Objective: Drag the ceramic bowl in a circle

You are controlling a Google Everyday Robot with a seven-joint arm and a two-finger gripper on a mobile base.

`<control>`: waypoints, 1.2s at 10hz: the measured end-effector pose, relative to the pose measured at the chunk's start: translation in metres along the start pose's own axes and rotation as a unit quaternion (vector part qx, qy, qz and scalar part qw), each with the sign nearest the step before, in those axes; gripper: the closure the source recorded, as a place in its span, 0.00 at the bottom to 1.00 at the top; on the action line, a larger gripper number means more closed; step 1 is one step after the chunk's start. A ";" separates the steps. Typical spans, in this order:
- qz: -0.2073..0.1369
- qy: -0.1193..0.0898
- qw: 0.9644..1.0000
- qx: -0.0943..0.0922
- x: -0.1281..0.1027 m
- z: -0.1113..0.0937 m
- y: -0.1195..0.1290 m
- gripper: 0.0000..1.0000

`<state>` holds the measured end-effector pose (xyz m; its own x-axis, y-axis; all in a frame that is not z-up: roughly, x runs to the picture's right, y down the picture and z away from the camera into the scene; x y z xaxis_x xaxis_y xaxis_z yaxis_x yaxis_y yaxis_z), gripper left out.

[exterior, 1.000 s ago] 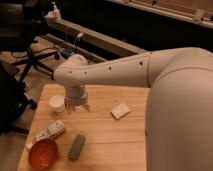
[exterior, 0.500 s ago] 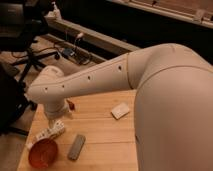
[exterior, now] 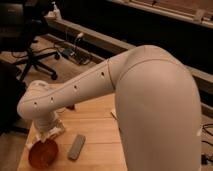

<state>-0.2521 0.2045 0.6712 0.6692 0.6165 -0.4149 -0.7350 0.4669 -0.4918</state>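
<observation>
At the lower left of the frame, one ceramic bowl [exterior: 42,154] sits on the wooden table [exterior: 97,135]. The one gripper [exterior: 50,134], fingers partly open, hangs at its upper rim. One grey flat bar [exterior: 76,146] lies just right of the bowl.

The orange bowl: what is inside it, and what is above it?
The bowl looks empty. The gripper hangs over its far rim and hides that edge.

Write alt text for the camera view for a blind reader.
A white robot arm reaches down, its gripper at the far rim of a round, glossy orange-red ceramic bowl on a wooden table. A flat grey rectangular object lies beside the bowl.
</observation>
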 end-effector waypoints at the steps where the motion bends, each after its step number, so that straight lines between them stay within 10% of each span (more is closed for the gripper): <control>1: -0.015 0.003 1.000 -0.004 0.001 0.012 0.004 0.35; 8: -0.056 0.034 0.998 0.001 0.002 0.068 0.009 0.38; 12: -0.062 0.053 0.997 -0.003 -0.011 0.097 0.008 0.78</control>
<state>-0.2762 0.2624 0.7460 0.7629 0.4835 -0.4292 -0.6455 0.5318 -0.5483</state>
